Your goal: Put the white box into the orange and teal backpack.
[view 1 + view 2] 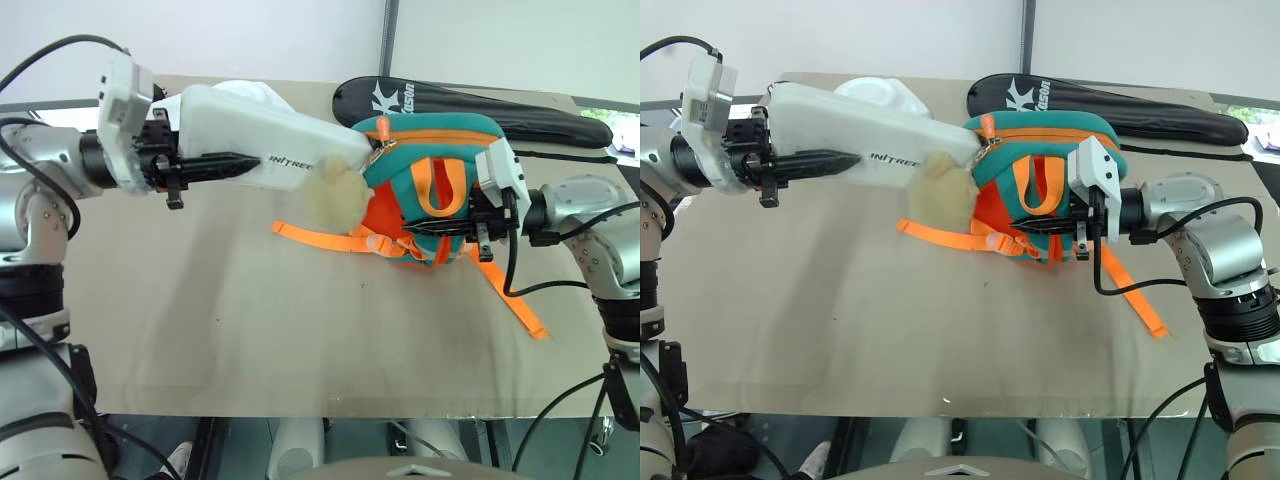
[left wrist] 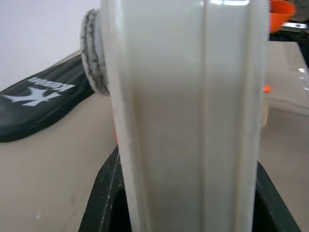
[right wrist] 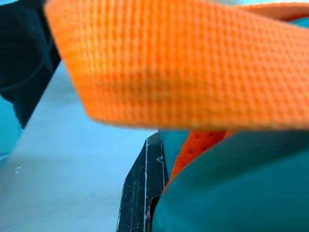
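The white box point(image 1: 265, 135) was held clear of the table point(image 1: 200, 330) in the upper left of the head views, stretched lengthwise toward the centre, so that its leading short end met the top of the orange and teal backpack point(image 1: 430, 180) just where the zipper trim and the beige plush charm point(image 1: 335, 195) hung. It was carried by the left gripper point(image 1: 225, 167), whose black fingers were clamped on the near end of the box, one finger lying along its front face beside the small black lettering; in the left wrist view the pale case was seen edge-on, rising between the dark jaws. Such a long, level hold was judged to serve for sliding the box end-first into the bag's mouth. The backpack was kept propped at centre right by the right gripper point(image 1: 440, 228), whose jaws were shut on the bag's teal fabric near an orange strap point(image 3: 183, 63), apparently so that the bag would not slide away under the push. The box was not yet inside. Behind the bag, a black racket cover point(image 1: 480, 105) lay along the table's far edge, and a white foam block point(image 1: 880, 97) was partly hidden behind the box.
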`<state>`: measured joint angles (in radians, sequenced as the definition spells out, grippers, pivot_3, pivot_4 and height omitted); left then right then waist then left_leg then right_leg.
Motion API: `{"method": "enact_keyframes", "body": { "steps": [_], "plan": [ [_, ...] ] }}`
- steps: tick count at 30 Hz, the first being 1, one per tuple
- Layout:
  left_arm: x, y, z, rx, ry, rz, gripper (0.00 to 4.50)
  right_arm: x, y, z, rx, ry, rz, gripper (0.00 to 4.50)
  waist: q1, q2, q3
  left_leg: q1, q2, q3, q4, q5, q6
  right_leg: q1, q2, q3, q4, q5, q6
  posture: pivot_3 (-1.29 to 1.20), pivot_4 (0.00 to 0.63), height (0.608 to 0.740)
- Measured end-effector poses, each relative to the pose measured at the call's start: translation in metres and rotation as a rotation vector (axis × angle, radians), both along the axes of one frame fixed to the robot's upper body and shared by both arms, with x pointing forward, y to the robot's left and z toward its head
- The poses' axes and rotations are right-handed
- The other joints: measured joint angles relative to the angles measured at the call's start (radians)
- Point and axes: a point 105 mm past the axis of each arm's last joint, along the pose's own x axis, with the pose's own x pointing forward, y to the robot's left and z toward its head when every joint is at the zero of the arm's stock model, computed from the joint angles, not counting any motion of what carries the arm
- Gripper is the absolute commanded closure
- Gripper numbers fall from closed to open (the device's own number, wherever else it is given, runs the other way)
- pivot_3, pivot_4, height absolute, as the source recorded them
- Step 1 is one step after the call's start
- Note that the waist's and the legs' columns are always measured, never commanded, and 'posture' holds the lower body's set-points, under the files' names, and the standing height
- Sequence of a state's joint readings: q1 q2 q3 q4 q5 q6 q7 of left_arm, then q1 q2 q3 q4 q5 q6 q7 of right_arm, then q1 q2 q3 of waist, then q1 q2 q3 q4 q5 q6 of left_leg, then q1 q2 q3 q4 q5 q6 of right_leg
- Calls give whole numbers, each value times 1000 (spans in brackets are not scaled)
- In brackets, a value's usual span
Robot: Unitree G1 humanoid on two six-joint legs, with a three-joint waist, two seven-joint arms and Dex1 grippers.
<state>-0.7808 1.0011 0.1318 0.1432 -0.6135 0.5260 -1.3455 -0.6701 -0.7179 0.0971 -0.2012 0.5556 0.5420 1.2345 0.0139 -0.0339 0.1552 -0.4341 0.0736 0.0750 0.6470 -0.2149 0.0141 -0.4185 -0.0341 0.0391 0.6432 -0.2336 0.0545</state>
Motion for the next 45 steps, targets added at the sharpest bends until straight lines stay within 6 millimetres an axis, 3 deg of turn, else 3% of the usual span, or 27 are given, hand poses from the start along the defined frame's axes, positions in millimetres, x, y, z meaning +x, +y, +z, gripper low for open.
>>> {"method": "enact_keyframes", "body": {
  "steps": [7, 20, 24, 27, 31, 35, 37, 38, 39, 42, 44, 45],
  "plan": [
    [10, -4, 1, 96, -95, -28, 3424, -8, -2, 0, -14, 12, 45, 4470, 1, 0, 0, 0, 0, 0, 1, 0, 0, 1, 0, 0, 0, 0, 0, 0, 150, 740],
    [8, -73, -13, 139, -344, -301, 3424, -30, 11, 16, 87, 65, 152, 4470, 1, 0, 0, 0, 0, -1, 3, 0, 0, 1, 0, 0, 1, 0, 0, 0, 150, 740],
    [13, -86, -1, 199, -485, -373, 3424, -36, 13, 18, 96, 76, 184, 4470, -1, 0, 0, -1, 0, -1, 4, 0, 0, 1, 1, 1, 1, 0, 0, 0, 150, 740],
    [13, -90, 5, 222, -480, -411, 3424, -38, 13, 21, 113, 77, 192, 4470, -4, 0, 0, 0, 0, -1, 3, 0, 0, 1, 1, 1, 1, 0, 0, 0, 150, 740],
    [16, -103, -17, 221, -319, -412, 3424, -38, 16, 22, 136, 76, 193, 4470, -3, 1, 1, -1, 0, -1, 3, 0, 0, 1, 1, 1, 1, 0, 1, 0, 150, 740],
    [21, -142, -66, 163, -92, -331, 3424, -32, 22, 19, 155, 31, 123, 4470, 2, 1, 0, -2, 0, -2, 5, 0, 0, 2, 1, 0, 2, 0, 1, 0, 150, 740],
    [21, -147, -79, 174, -41, -288, 2373, -29, 21, 13, 147, 21, 71, 4500, -2, 1, 1, -1, 0, -2, 6, 0, 0, 2, 1, 0, 2, 0, 1, 0, 150, 740],
    [22, -148, -80, 172, -38, -262, 2135, -26, 20, 9, 146, 23, 40, 4500, -4, 1, 1, 0, 0, -2, 6, 0, 0, 2, 1, 1, 3, 0, 1, 0, 150, 740],
    [24, -149, -78, 167, -42, -231, 1581, -23, 18, 6, 144, 26, 5, 4500, -5, 1, 0, 1, 0, -2, 5, 0, 0, 2, 1, 1, 4, 0, 1, 0, 150, 740],
    [27, -134, -75, 66, -9, -114, 23, -14, 8, -16, 96, 21, -127, 4500, -10, 1, 0, 3, 0, -3, 4, 0, 0, 3, 2, 1, 5, 0, 0, 0, 150, 740],
    [25, -128, -74, 9, 35, -99, 23, -11, 7, -20, 86, 15, -153, 4500, -16, 1, 0, 2, 1, -3, 5, 0, 0, 3, 2, 1, 6, 0, 1, 0, 150, 740],
    [18, -115, -67, -68, 107, -98, 23, -11, 9, -19, 99, 14, -159, 4500, -25, 1, 0, 2, 1, -3, 5, 0, 0, 3, 2, 1, 6, 0, 1, 0, 150, 740]
  ]
}}
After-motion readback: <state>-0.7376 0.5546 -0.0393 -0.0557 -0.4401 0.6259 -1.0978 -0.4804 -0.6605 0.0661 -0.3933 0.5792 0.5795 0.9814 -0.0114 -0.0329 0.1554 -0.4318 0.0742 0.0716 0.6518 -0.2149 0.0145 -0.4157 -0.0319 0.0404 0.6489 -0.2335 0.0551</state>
